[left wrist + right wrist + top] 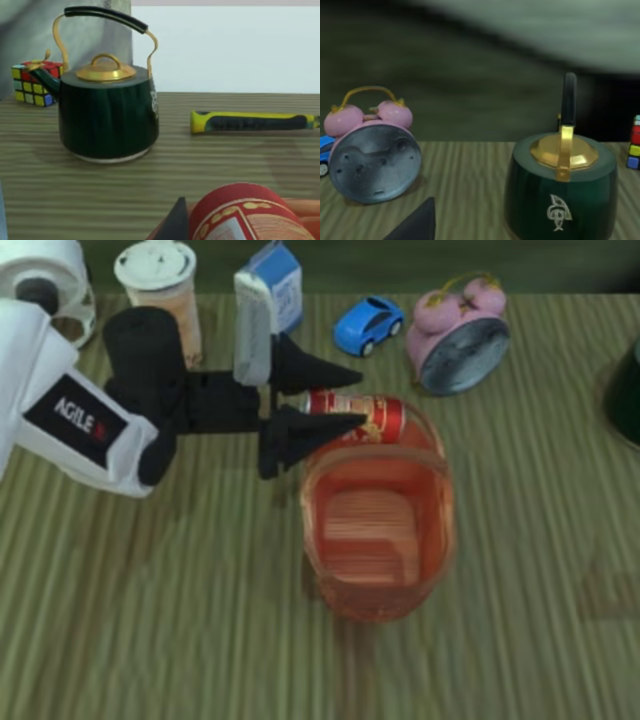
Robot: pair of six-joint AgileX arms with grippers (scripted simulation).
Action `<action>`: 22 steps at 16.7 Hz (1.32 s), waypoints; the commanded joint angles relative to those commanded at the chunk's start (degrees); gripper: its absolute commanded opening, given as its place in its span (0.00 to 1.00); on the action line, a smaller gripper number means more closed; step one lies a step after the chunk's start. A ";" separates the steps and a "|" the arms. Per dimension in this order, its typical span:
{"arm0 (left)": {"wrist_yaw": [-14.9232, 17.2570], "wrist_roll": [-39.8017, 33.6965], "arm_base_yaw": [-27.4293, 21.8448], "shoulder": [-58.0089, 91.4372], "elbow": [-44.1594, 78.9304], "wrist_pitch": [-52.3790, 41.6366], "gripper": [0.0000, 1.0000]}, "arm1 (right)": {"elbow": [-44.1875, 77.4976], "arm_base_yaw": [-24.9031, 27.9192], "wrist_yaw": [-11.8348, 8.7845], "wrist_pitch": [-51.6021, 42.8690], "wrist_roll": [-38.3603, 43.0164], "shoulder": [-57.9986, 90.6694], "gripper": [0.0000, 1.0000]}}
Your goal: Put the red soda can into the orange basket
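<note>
In the top view the red soda can [375, 418] lies on its side over the far rim of the orange basket [442, 530]. My left gripper [360, 398] reaches in from the left and is shut on it, one black finger on each side. In the left wrist view the can [245, 215] fills the lower edge, pressed against one dark fingertip [177, 220], with the orange basket [306, 210] just behind. Only a dark sliver of my right gripper [420, 225] shows in the right wrist view, and that arm is outside the top view.
Along the back stand a lidded cup [160, 280], a milk carton [272, 300], a blue toy car [367, 325] and a pink alarm clock [460, 335]. A green kettle [625, 390] sits at the right edge. Beyond it lie a puzzle cube [35, 82] and a yellow-black tool [252, 121].
</note>
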 joint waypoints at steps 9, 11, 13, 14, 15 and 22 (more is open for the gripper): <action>0.00 0.00 0.00 0.00 0.00 0.00 1.00 | 0.00 0.00 0.00 0.00 0.00 0.00 1.00; 0.00 0.00 0.00 0.00 0.00 0.00 1.00 | 0.00 0.00 0.00 0.00 0.00 0.00 1.00; -0.03 0.02 -0.22 -0.04 0.02 -0.02 1.00 | 0.00 0.00 0.00 0.00 0.00 0.00 1.00; -0.36 -0.10 -0.16 -0.56 -0.23 -0.32 1.00 | 0.56 0.27 -0.05 -0.45 -0.32 0.57 1.00; -1.06 -0.32 -0.02 -1.65 -0.74 -0.92 1.00 | 1.72 0.81 -0.14 -1.40 -0.98 1.73 1.00; -14.49 -3.77 3.93 -23.95 -11.06 -12.47 1.00 | 24.71 8.91 -0.37 -18.63 -12.65 25.39 1.00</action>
